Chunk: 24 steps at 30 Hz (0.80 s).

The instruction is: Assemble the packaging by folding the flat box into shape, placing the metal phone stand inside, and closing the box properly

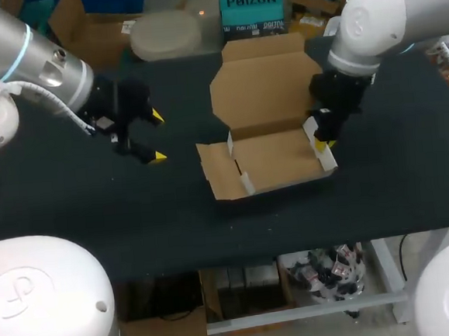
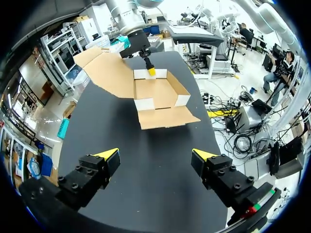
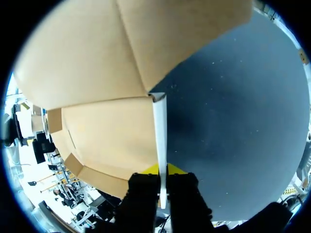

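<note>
R fingers closed on the box's right side wall, prob. to keep it upright while the shape is folded. The box sits half-formed mid-surface w/ lid tipped back, one flap flat toward the L arm, nothing inside. L fingers are wide open & empty, hovering over the dark matte surface well apart from the box, likely on standby; phone stand not seen in any view.

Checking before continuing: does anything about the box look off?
Nothing damaged. The box is only half-formed: one end flap lies splayed flat on the table, while the right gripper pinches the opposite side wall. No phone stand is in view.
</note>
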### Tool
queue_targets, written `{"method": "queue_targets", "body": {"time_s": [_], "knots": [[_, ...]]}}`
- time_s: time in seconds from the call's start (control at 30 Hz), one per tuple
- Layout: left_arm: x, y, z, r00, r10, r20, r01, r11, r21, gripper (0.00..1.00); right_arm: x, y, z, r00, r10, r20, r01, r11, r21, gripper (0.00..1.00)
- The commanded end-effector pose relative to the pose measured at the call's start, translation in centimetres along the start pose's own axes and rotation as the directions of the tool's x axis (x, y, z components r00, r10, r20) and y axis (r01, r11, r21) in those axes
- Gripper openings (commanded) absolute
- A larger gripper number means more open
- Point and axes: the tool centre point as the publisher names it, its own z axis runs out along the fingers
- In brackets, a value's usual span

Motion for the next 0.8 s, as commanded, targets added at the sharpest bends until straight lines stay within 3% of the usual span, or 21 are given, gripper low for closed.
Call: {"method": "queue_targets", "body": {"time_s": [0.03,0.3,0.4,0.5,0.67,0.8], "knots": [[-0.1,-0.1,0.0,1.000,-0.001,-0.004,0.001,1.000,-0.007,1.00,0.1,0.1,-0.2,1.000,0.001,0.001,-0.001,1.000,0.006,0.00],[-0.1,-0.1,0.0,1.000,-0.001,-0.004,0.001,1.000,-0.007,1.00,0.1,0.1,-0.2,1.000,0.001,0.001,-0.001,1.000,0.006,0.00],[-0.1,-0.1,0.0,1.000,-0.001,-0.004,0.001,1.000,-0.007,1.00,0.7,0.4,0.3,0.999,0.052,0.010,-0.053,0.997,0.053,0.00],[-0.1,-0.1,0.0,1.000,-0.001,-0.004,0.001,1.000,-0.007,1.00,1.4,0.7,0.8,0.992,0.104,0.070,-0.112,0.986,0.124,0.00],[-0.1,-0.1,0.0,1.000,-0.001,-0.004,0.001,1.000,-0.007,1.00,2.1,0.5,0.8,0.975,0.171,0.144,-0.194,0.967,0.165,0.00],[-0.1,-0.1,0.0,1.000,-0.001,-0.004,0.001,1.000,-0.007,1.00,2.3,0.4,1.3,0.971,0.189,0.147,-0.217,0.955,0.201,0.00]]}}
